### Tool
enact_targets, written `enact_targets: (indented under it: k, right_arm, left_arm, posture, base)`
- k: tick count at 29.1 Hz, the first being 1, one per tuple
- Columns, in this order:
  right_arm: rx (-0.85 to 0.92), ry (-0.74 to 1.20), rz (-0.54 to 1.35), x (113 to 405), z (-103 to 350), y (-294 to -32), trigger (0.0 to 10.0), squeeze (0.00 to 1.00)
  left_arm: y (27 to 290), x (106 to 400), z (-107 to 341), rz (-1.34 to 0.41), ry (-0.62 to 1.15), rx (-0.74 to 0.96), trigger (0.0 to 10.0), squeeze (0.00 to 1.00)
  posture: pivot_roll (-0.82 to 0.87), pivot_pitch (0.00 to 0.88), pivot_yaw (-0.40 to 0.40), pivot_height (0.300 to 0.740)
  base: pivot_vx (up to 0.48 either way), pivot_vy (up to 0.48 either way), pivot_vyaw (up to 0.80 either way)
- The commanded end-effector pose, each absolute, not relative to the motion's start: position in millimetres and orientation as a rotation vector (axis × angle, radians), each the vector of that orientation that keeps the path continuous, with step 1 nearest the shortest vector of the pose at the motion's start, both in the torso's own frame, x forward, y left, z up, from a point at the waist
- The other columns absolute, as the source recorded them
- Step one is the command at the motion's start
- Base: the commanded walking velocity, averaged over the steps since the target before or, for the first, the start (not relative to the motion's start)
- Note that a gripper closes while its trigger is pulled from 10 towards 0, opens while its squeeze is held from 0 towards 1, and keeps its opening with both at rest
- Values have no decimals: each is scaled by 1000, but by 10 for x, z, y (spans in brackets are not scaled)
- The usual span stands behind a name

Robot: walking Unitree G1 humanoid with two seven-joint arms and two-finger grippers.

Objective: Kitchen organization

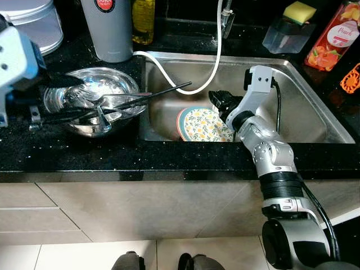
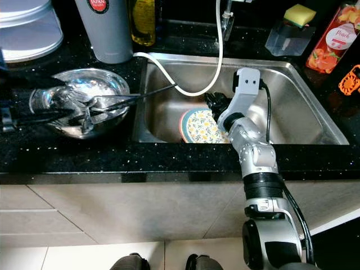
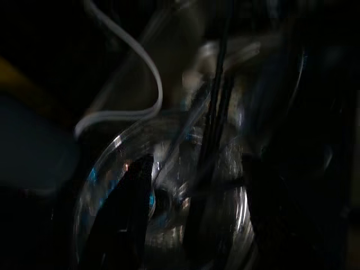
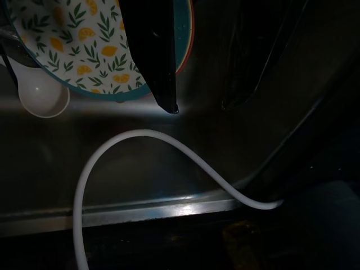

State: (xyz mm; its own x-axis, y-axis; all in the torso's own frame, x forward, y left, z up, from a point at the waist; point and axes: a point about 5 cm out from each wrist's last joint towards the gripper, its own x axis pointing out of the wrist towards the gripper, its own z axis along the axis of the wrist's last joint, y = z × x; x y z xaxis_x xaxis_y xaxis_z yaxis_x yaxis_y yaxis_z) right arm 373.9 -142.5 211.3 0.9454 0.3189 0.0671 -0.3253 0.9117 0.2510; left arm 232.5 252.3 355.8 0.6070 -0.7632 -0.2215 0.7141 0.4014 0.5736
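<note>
Black speckled countertop (image 1: 169, 154) is framing a steel sink (image 1: 304, 107). Right gripper (image 4: 199, 104) is reaching into it, fingers apart, lemon-patterned plate (image 1: 202, 125) lying just beneath, white spoon (image 4: 40, 94) beside. Left gripper (image 1: 79, 98) is hovering at steel bowl (image 1: 107, 90) holding chopsticks (image 1: 152, 94); its finger state cannot be told.

Plate (image 1: 201, 125) in sink (image 1: 315, 112); bowl (image 1: 93, 101) on counter (image 1: 140, 154), left.
</note>
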Motion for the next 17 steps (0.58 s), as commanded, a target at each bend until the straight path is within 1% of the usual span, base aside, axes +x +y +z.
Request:
enact_targets:
  k: [1,2,3,5,6,7,9,10,12,13,16,17]
  right_arm:
    - [258,-18,319,3749,2085,-1459,10000,0]
    - [257,-25,321,3753,2095,-1454,10000,0]
    - [257,-25,321,3753,2095,-1454,10000,0]
    - [267,-49,327,3761,2134,-1437,10000,0]
    - [270,-98,341,3758,2215,-1415,10000,0]
    - [271,-123,352,3752,2257,-1397,10000,0]
    - [272,-145,364,3744,2295,-1379,10000,0]
    - [251,-184,387,3717,2358,-1348,10000,0]
    - [240,-204,399,3700,2391,-1332,10000,0]
    - [239,-205,400,3699,2393,-1331,10000,0]
    - [250,-212,414,3689,2416,-1333,10000,0]
    - [250,-220,420,3691,2427,-1340,10000,0]
  left_arm:
    - [2472,2279,3604,-969,-139,639,10000,0]
    - [2465,2275,3661,-953,-191,604,10000,0]
    - [2465,2275,3661,-953,-191,604,10000,0]
    - [2487,2323,3739,-877,-278,547,10000,0]
    - [2565,2467,3713,-725,-307,533,10000,0]
    - [2624,2571,3645,-622,-284,551,10000,0]
    - [2680,2666,3567,-526,-254,579,10000,0]
    - [2768,2779,3384,-406,-154,703,10000,0]
    - [2804,2816,3282,-368,-104,788,10000,0]
    - [2804,2813,3276,-369,-100,793,10000,0]
    - [2823,2784,3210,-472,-50,818,10000,0]
    - [2890,2841,3204,-509,-17,813,10000,0]
  posture:
    - [278,66,-110,740]
    - [282,63,-113,740]
    - [282,63,-113,740]
    - [287,58,-114,740]
    - [289,55,-115,740]
    - [284,47,-118,740]
    - [284,47,-118,740]
    - [274,41,-120,740]
    - [274,41,-120,740]
    - [274,41,-120,740]
    - [266,34,-124,740]
    - [276,27,-127,740]
  base:
    - [0,0,0]
    - [0,0,0]
    - [0,0,0]
    - [0,0,0]
    - [0,0,0]
    - [0,0,0]
    - [0,0,0]
    - [0,0,0]
    - [0,0,0]
    - [0,0,0]
    - [0,0,0]
    - [0,0,0]
